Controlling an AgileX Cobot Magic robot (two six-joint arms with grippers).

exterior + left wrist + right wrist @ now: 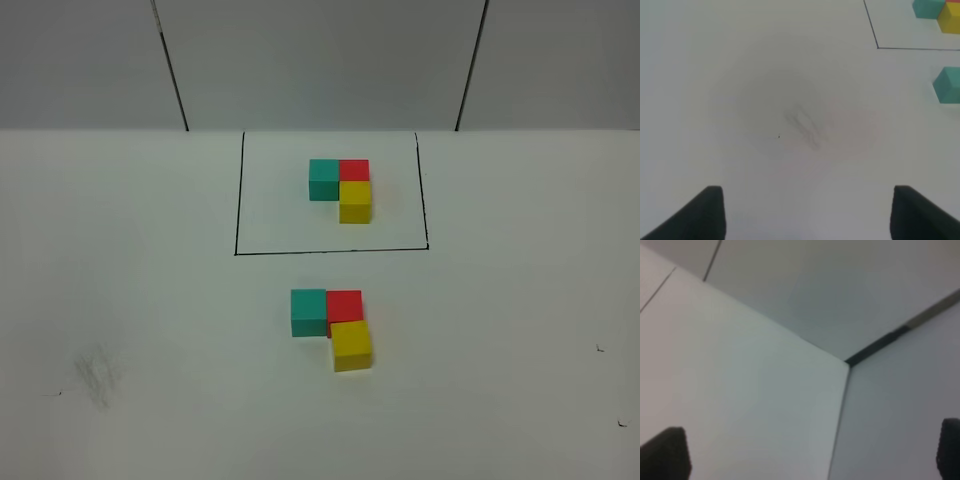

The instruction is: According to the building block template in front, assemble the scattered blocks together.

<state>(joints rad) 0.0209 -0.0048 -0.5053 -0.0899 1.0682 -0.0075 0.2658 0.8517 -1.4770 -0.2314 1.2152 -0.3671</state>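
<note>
Yellow block [352,345] sits a little crooked against the red block [345,307], so you nudge it square like the building block template [340,188] toward the counter's far edge, both the left gripper [807,212] and the right gripper [812,452] being spread and holding nothing.

High view looks down on table [120,300]; left wrist, low, shares teal cube [948,86]; right wrist faces walls.
</note>
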